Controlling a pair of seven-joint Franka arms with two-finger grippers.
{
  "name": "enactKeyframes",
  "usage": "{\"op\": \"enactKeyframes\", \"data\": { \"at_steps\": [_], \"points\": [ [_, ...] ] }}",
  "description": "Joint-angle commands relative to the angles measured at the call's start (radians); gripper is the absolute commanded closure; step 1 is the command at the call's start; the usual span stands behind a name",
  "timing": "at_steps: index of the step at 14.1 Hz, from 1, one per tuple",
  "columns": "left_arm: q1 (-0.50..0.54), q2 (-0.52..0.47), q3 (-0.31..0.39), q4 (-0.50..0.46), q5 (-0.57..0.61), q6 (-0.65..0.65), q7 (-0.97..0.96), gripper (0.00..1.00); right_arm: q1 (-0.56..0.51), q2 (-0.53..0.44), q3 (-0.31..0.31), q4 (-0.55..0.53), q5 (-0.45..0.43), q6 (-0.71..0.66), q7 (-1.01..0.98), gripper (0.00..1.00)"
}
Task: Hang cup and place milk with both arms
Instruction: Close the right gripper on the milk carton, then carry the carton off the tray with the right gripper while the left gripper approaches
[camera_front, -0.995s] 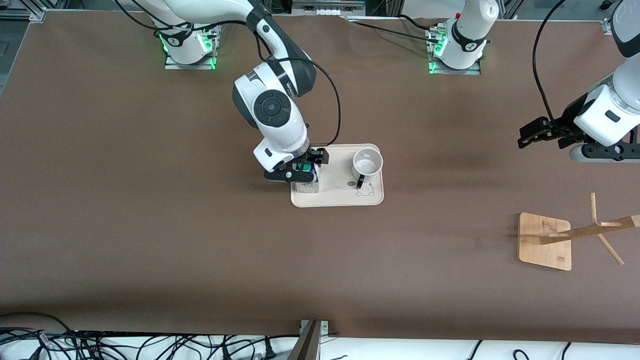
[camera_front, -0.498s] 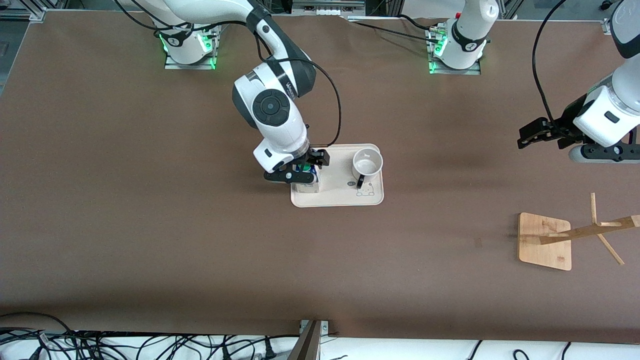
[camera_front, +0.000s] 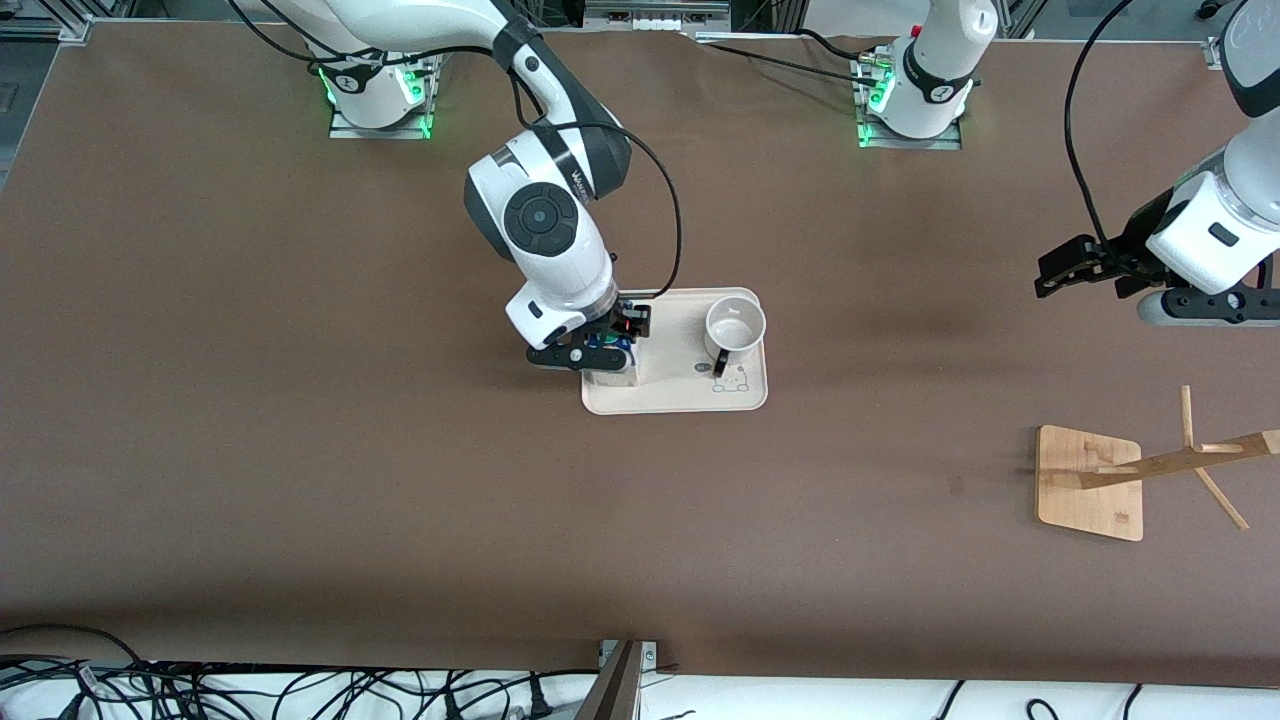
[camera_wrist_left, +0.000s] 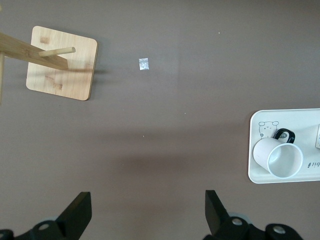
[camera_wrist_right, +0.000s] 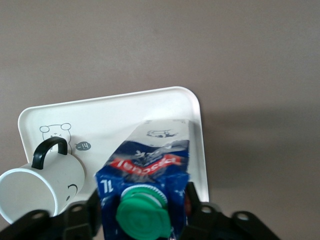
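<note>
The milk (camera_front: 612, 371), a blue and white carton with a green cap, stands on the cream tray (camera_front: 680, 396) at the end toward the right arm. My right gripper (camera_front: 598, 350) is closing on the milk's top; in the right wrist view its fingers are on both sides of the carton (camera_wrist_right: 145, 167). The white cup (camera_front: 735, 325) stands upright on the same tray beside the milk, its black handle toward the front camera. It also shows in the right wrist view (camera_wrist_right: 45, 187) and the left wrist view (camera_wrist_left: 277, 157). My left gripper (camera_front: 1062, 270) waits open and empty over bare table (camera_wrist_left: 147, 215).
A wooden cup rack (camera_front: 1090, 482) with pegs stands toward the left arm's end of the table, nearer the front camera than the tray; it also shows in the left wrist view (camera_wrist_left: 62, 62). A small white scrap (camera_wrist_left: 144, 64) lies on the table near it.
My right gripper's fingers have begun to close in on the milk carton's top. The left arm has barely moved. The cup and the tray are where they were.
</note>
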Motion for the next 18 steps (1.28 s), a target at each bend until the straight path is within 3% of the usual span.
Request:
{"op": "enactKeyframes", "data": {
  "at_steps": [1, 10, 14, 18],
  "points": [
    [0.006, 0.012, -0.007, 0.028, 0.012, -0.006, 0.002, 0.00, -0.005, 0.012, 0.003, 0.021, -0.001, 0.006, -0.007, 0.54],
    [0.006, 0.012, -0.007, 0.028, 0.012, -0.006, 0.002, 0.00, -0.003, -0.004, 0.002, 0.045, 0.028, -0.014, 0.003, 0.54],
    [0.003, 0.013, -0.007, 0.028, 0.003, -0.004, 0.002, 0.00, 0.000, -0.046, -0.004, 0.056, 0.030, -0.083, 0.006, 0.54],
    [-0.007, 0.035, -0.011, 0.029, 0.014, -0.004, 0.002, 0.00, 0.000, -0.132, -0.078, 0.056, 0.019, -0.233, -0.019, 0.54]
  ]
}}
